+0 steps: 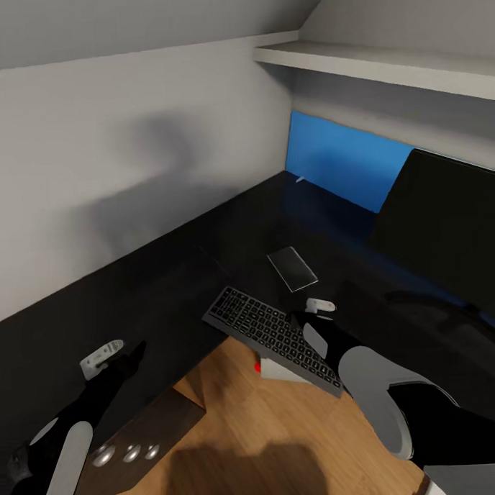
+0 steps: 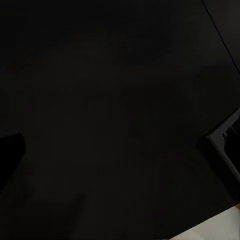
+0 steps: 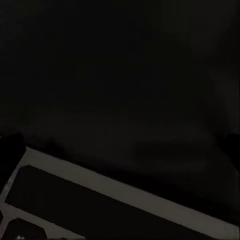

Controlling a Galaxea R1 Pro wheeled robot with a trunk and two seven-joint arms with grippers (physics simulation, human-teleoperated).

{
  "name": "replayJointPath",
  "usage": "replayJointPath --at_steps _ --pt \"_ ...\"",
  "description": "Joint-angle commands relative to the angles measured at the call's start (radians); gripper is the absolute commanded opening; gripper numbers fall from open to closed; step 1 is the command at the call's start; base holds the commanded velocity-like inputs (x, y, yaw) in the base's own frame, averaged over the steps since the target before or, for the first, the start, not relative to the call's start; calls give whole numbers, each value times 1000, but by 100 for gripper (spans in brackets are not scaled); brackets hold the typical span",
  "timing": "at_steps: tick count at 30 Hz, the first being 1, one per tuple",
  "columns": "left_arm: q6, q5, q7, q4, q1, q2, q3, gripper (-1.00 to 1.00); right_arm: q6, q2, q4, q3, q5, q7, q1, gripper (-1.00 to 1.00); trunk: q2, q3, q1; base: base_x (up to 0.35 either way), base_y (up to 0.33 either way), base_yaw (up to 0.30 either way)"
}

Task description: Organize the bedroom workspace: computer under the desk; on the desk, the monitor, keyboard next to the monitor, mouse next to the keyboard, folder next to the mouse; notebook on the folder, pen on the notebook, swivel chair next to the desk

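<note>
Black and glossy, the desk (image 1: 169, 272) top stretches ahead of you into a corner, with a blue back panel (image 1: 341, 160) standing along its far edge. The keyboard (image 1: 274, 338) rests on the desk's near edge, set at a slant, its nearer end jutting out past the edge over the wood floor (image 1: 233, 406). Beyond the keyboard, farther onto the desk, lies a small flat dark slab (image 1: 292, 267). The monitor (image 1: 448, 231) stands on the desk to the right of the keyboard, its dark screen facing the keyboard. The pen (image 1: 301, 178) lies at the foot of the blue panel, well apart from the keyboard. Below the keyboard's overhanging end you can see a pale grey corner with a red dot, likely the computer (image 1: 278, 368).

Your right gripper (image 1: 313, 318) is at the keyboard's far right side, touching or just above it; you cannot tell whether its fingers are spread or closed. Your left gripper (image 1: 126, 355) hovers over the desk well left of the keyboard; its grip state cannot be told either. Both wrist cameras look at dark surface.
</note>
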Motion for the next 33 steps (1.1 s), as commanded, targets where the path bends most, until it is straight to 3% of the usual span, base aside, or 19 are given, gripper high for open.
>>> replayJointPath --at_steps 1,33 --pt "5 11 7 -1 -1 0 -1 100 7 1 0 -6 -23 -1 0 100 -1 -2 1 0 109 0" --pt "5 9 7 2 -1 -5 -4 100 2 0 -1 -6 -23 -4 0 100 -1 -2 1 -34 22 0"
